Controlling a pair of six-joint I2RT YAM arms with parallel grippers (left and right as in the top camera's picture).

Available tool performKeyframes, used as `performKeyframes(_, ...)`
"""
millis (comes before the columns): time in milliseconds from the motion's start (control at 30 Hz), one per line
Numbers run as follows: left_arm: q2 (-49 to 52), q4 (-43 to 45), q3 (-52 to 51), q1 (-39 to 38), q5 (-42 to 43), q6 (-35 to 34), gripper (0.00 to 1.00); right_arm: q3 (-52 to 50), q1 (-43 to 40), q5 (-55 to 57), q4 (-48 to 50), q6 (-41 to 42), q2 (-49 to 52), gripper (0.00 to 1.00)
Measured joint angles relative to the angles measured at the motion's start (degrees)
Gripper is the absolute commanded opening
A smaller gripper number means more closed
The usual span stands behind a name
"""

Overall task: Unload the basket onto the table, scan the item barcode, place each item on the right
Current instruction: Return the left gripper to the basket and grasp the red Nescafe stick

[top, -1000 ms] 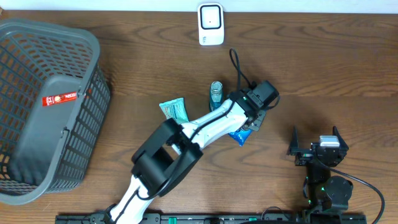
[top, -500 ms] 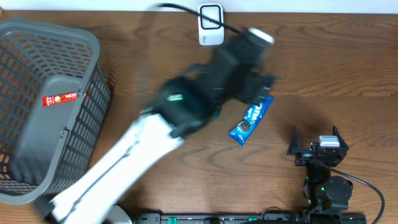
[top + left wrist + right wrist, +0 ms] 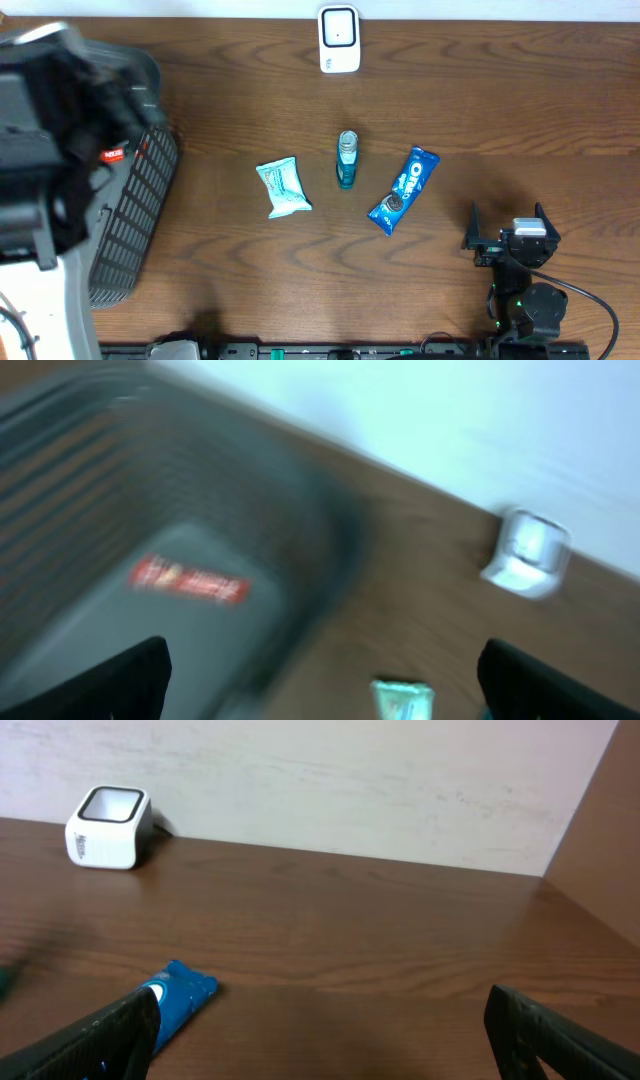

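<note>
Left arm [image 3: 40, 180] is one big blur hiding most of the basket [image 3: 135, 215] at the worktop's left edge, with a red-labelled pack [image 3: 190, 582] inside. Left gripper [image 3: 320, 680] is spread and empty, right gripper [image 3: 506, 225] is spread too. Oreo packet [image 3: 403, 189] lies mid-worktop, scanner [image 3: 339, 39] at the far edge.

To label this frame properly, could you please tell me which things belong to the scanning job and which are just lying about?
Job: barcode scanner, Oreo pack, teal bottle, green packet.
Apparently lying about: grey basket, red packet inside it.
</note>
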Motion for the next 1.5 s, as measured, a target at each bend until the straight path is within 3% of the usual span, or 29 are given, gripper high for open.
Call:
performKeyframes(133,3.74,-1.64,-1.92,9.7,0.07,-6.88,0.98,0.0,0.0,0.0,0.0,0.0,0.0,0.99)
performKeyframes(267,9.46,-1.44,-2.43,14.08,0.15,-10.4,0.98,0.0,0.0,0.0,0.02,0.0,0.0,0.99)
performKeyframes(433,16.79,-1.49,-2.45,15.82,0.35,-17.09,0.98,0.0,0.0,0.0,0.02,0.0,0.0,0.99)
performKeyframes(833,34.62,-3.45,-2.64,16.46,-3.96,-44.61,0.98,0.0,0.0,0.0,0.02,0.0,0.0,0.99)
performKeyframes(1100,42.49,1.25,-2.67,16.46,-4.59,-50.16,0.98,0.0,0.0,0.0,0.0,0.0,0.0,0.99)
performKeyframes(1500,50.23,7.67,-2.69,16.5,-4.9,-51.74,0.98,0.0,0.0,0.0,0.02,0.0,0.0,0.99)
